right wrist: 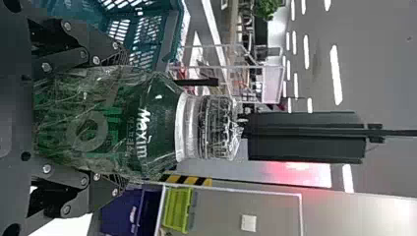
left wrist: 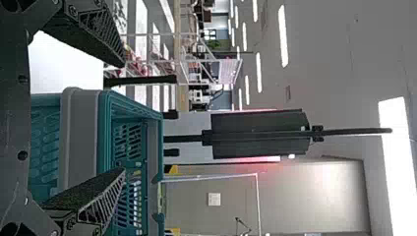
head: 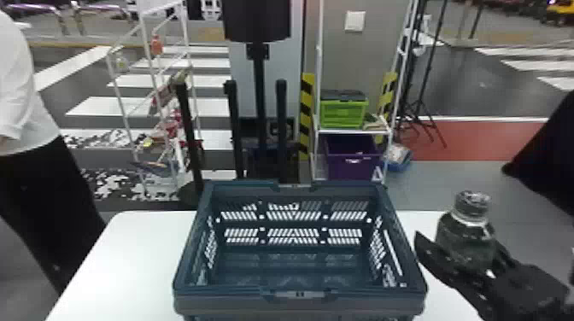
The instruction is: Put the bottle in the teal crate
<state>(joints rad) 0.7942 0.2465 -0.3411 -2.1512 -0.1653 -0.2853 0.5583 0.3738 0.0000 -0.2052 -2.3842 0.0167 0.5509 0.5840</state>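
Green bottle [head: 466, 243], pinched upright by the right gripper [right wrist: 118, 118] beside the teal crate [head: 230, 303], might clip its rim [head: 405, 243] if carried low, or slip in its loose clear wrap [right wrist: 103, 88]; left gripper [left wrist: 123, 118] spread.

Right gripper [head: 459, 247] at head view's right — fingers clamped in hold; left gripper [left wrist: 123, 117] — fingers spread wide.

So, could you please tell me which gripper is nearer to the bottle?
Right. The right gripper holds the bottle between its fingers, to the right of the teal crate; the left gripper is open and empty, facing the crate, apart from the bottle.
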